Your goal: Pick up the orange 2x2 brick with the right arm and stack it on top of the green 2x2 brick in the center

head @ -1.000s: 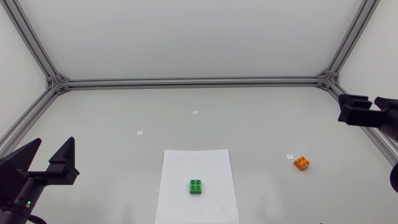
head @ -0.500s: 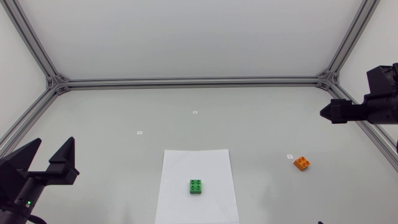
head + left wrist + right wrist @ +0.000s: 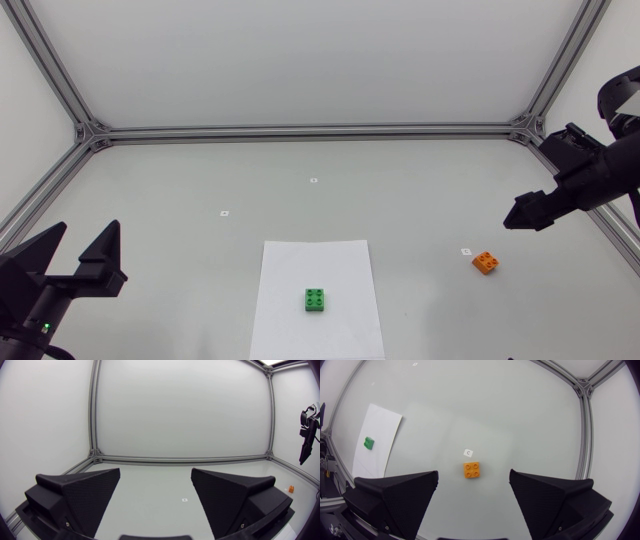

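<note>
1. right gripper: fingers stand apart with nothing between them. the right wrist view shows a wide gap, and the orange 2x2 brick lies on the table ahead of and below that gap.
2. change over the last second: the right arm has swung in from the table's right edge and dipped, so the gripper now points down toward the orange brick rather than hanging back by the corner post. it sits near the brick but apart from it.
3. nothing else has shifted. the orange brick stays beside its small white marker, and the green 2x2 brick stays on the white sheet in the centre, well apart from the orange one.
4. left gripper: parked at the near left, fingers spread, holding nothing, unmoved.
5. reading: this looks like the approach to the pick. the grasp is not yet made and the stacking is all still to do.
6. hard to make out: from the head view the right gripper reads as one dark wedge, so the gap shows only in its wrist view. its height above the table cannot be judged.
7. cut off: the left arm runs out at the lower edge and the right arm at the right edge. in the left wrist view the orange brick is a mere speck.
</note>
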You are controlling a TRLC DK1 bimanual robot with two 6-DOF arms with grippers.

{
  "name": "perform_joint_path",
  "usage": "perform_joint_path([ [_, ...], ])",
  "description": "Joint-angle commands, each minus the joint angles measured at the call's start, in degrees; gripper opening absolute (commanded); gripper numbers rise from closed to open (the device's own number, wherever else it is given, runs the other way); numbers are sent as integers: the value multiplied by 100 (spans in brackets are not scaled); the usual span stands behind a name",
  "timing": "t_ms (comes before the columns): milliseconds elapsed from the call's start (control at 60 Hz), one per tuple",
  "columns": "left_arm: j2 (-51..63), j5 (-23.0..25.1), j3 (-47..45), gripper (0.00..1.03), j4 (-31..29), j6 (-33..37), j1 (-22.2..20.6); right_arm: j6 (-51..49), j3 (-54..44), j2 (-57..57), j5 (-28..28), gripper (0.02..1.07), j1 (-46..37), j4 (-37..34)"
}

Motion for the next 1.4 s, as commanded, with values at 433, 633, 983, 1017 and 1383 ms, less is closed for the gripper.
perform_joint_path([
  [433,-45,23,-235,99,-78,73,9,-955,209,1106,637,103,301,-144],
  [633,-45,23,-235,99,-78,73,9,-973,-63,1396,742,103,389,286],
  [983,-45,23,-235,99,-87,73,9,-990,-388,2170,892,103,327,1033],
  [1017,-45,23,-235,99,-87,73,9,-982,-406,2213,892,103,327,1060],
  [1383,-45,23,-235,99,-87,73,9,-876,-687,2257,874,100,354,1350],
])
